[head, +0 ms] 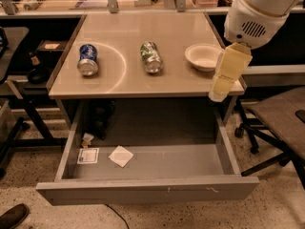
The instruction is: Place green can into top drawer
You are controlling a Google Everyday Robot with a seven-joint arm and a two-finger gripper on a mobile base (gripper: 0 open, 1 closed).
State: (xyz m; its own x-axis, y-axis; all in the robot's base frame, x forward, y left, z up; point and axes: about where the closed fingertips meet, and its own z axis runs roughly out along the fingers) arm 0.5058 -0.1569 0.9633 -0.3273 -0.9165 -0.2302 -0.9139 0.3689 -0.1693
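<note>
Okay, green can [151, 57] lay sideways on counter [143, 25], top drawer [147, 192] stood open; pincer [217, 93] hung at counter's right edge (grip state: cannot tell).

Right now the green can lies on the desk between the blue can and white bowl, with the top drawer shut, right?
No: the camera view shows the top drawer open, not shut. The green can does lie on the desk between the blue can and white bowl. The gripper hangs at the desk's right edge.

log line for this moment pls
gripper: by desk right front corner, near white bowl | green can: lying on desk, ungrasped | top drawer: open
</note>
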